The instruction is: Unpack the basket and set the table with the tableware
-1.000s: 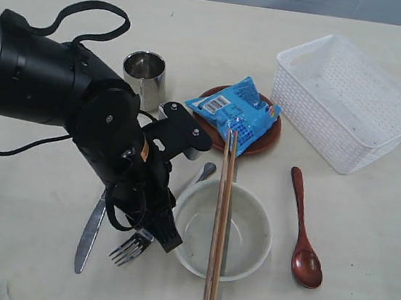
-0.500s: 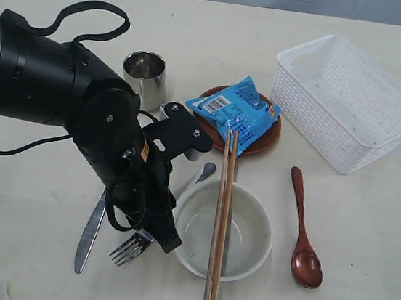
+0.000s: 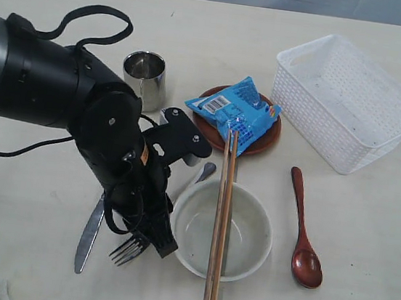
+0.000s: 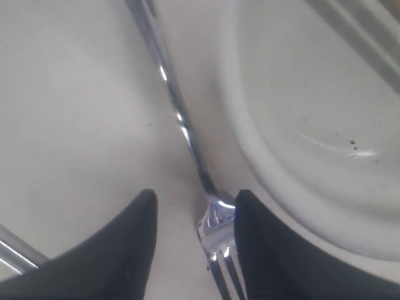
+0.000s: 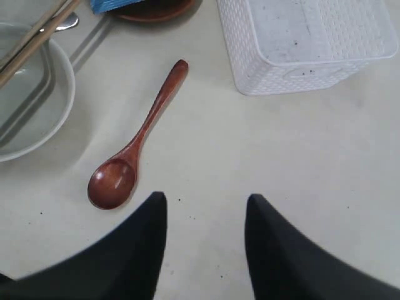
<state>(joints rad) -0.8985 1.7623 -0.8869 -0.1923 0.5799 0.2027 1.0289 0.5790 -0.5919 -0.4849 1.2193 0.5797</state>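
Empty basket sits at the far side of the tabletop. Step in hand, likely: grasping the fork, which lies flat just beside the bowl. Left gripper low, jaws spread astride the fork's neck. Right gripper spread, empty, hovers near the spoon. Next: pinch the neck, clear of the bowl rim.

The claw stands low over the worktop with its two black fingers spread apart. The neck of the metal fork lies on the worktop between them, close against one finger. The off-white bowl sits just beside the fork's handle, with blurred chopsticks across it.
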